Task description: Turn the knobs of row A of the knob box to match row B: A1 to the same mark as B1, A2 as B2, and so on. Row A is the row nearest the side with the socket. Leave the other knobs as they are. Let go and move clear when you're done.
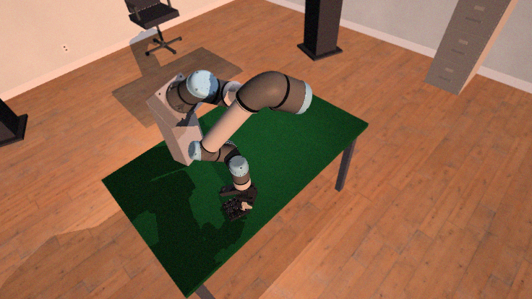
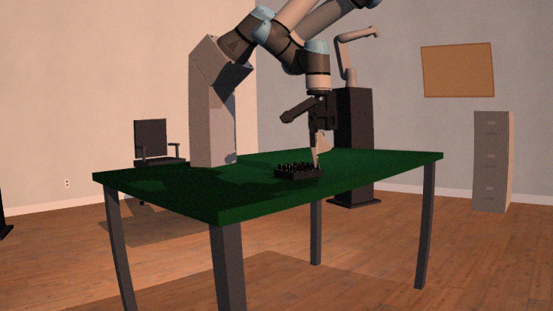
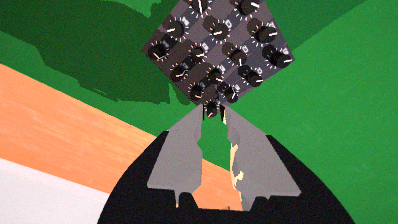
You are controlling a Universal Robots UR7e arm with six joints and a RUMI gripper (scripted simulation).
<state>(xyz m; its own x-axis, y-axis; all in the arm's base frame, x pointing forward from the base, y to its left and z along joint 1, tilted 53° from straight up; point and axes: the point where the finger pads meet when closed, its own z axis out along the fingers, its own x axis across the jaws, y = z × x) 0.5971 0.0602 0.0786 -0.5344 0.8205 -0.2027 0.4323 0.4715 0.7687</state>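
The dark knob box [image 1: 232,211] [image 2: 299,174] [image 3: 225,6] sits on the green table, its knobs in a grid with white pointer lines. My gripper [image 1: 243,208] [image 2: 316,164] [image 3: 212,105] points down at one corner of the box, its fingers a narrow gap apart. The corner knob [image 3: 211,108] shows between the two fingertips in the wrist view, with slim gaps beside it; its pointer line points down and left. The fingers are not seen squeezing it. Row letters are too small to read, and the socket does not show.
Neighbouring knobs [image 3: 196,91] [image 3: 230,93] stand close to both fingertips. The box stands near the long edge of the green table [image 1: 282,148] [image 2: 247,204]. The arm's pale pedestal [image 2: 199,127] stands at the opposite side.
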